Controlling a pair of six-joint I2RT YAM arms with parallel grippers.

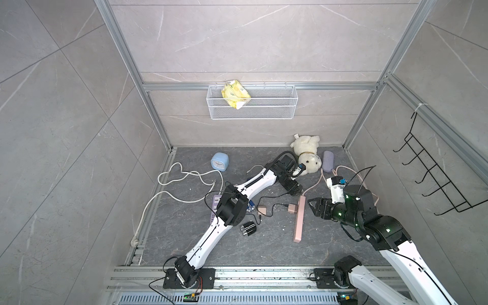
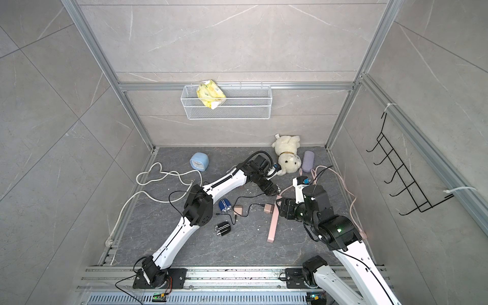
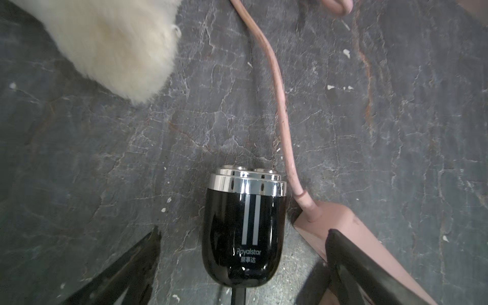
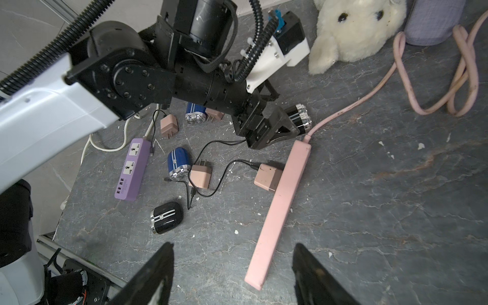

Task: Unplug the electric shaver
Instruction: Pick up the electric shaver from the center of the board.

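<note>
- Tabletop (image 1: 264, 245), dark grey, stone-patterned: carries every item below.
- Power strip (image 1: 300, 219), long, flat, pale pink plastic: lies flat mid-tabletop and serves as the landmark here. Its pink cord (image 3: 280, 105) leaves the far end.
- Plush bear (image 1: 307, 155), cream-white: beyond the strip's cord end, apart from it; not part of the job.
- Left gripper (image 1: 298, 192), black: at the strip's cord end, low over the tabletop, fingers spread wide to either side of the shaver and touching neither flank. Judged placed to take or steady the body.
- Right gripper (image 4: 232, 248), black: fingers apart, nothing between them, just beside the strip's long edge opposite the adapter. Judged stationed to pin the strip or reach the adapter.
- Electric shaver (image 3: 244, 232), small, glossy black with a chrome twin-head top: lies on its side on the tabletop, just beside the strip's cord end, heads pointing away from the left gripper. A dark lead shows at its base, so it seems not yet unplugged.
- Adapter (image 4: 268, 177), small pink cube: seated in the strip's long edge, nearer the cord end.
- Cable (image 4: 224, 171), thin, black: runs slack from the adapter toward the left gripper; its far end cannot be traced.
</note>
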